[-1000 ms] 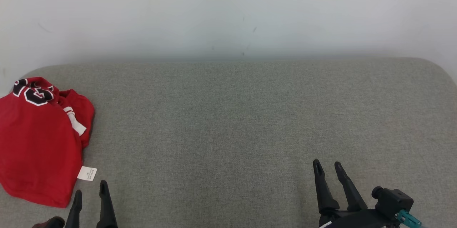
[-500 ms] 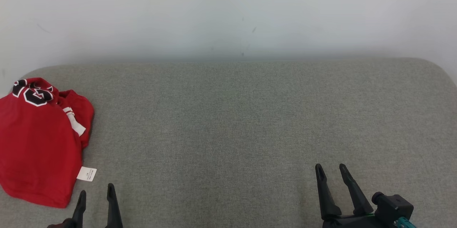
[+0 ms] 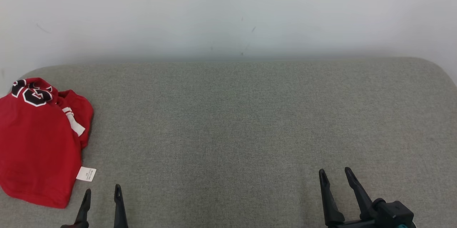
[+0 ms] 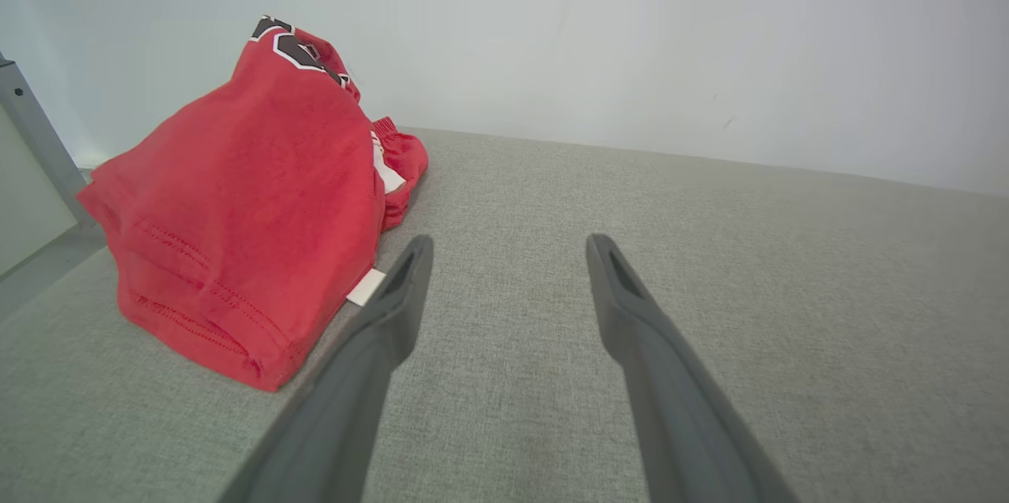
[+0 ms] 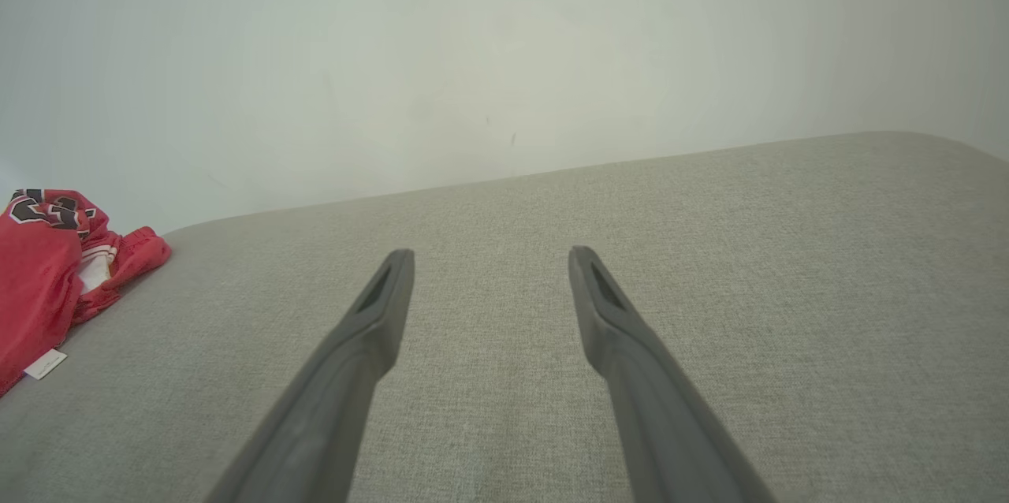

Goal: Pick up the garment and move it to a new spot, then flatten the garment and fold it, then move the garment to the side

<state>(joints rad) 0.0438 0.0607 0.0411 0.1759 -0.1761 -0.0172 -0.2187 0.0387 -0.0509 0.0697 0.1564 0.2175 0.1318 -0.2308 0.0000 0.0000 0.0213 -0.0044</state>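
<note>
The red garment (image 3: 37, 142) is bundled at the left edge of the grey surface (image 3: 228, 120), near the left gripper (image 3: 102, 188). Both pairs of jaws are spread, and a broad stretch of cloth is left between garment and right gripper (image 3: 335, 170).

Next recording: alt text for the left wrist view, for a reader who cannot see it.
A bundled red fabric garment with black-and-white lettering lies on a grey woven cushion, left of the open, empty left gripper and its two dark fingers. A small white tag sticks out at the garment's near edge; a pale wall stands behind.
</note>
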